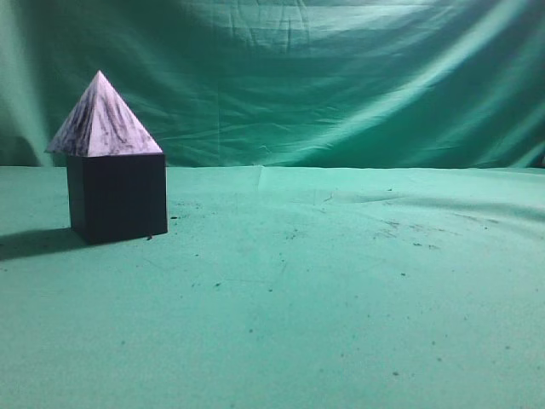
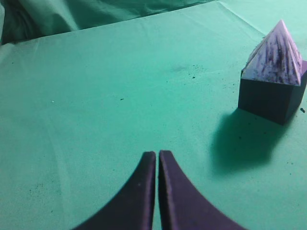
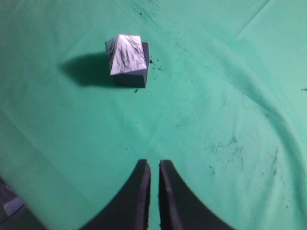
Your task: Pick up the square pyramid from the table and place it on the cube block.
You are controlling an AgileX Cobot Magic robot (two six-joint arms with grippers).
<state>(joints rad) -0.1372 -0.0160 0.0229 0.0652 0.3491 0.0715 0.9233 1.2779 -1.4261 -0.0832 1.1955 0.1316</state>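
Note:
The white, dark-streaked square pyramid (image 1: 104, 119) stands upright on top of the black cube block (image 1: 117, 198) at the left of the green table. The pair shows in the left wrist view, pyramid (image 2: 277, 55) on cube (image 2: 269, 98), at the far right. In the right wrist view the pyramid (image 3: 125, 54) covers most of the cube (image 3: 139, 74). My left gripper (image 2: 157, 155) is shut and empty, well to the left of the stack. My right gripper (image 3: 154, 165) is shut and empty, high above the cloth and far from the stack. Neither gripper shows in the exterior view.
A green cloth (image 1: 341, 290) covers the table and hangs as a backdrop (image 1: 341, 77). It has wrinkles and small dark specks (image 3: 225, 146). The stack casts a shadow (image 2: 240, 139) on the cloth.

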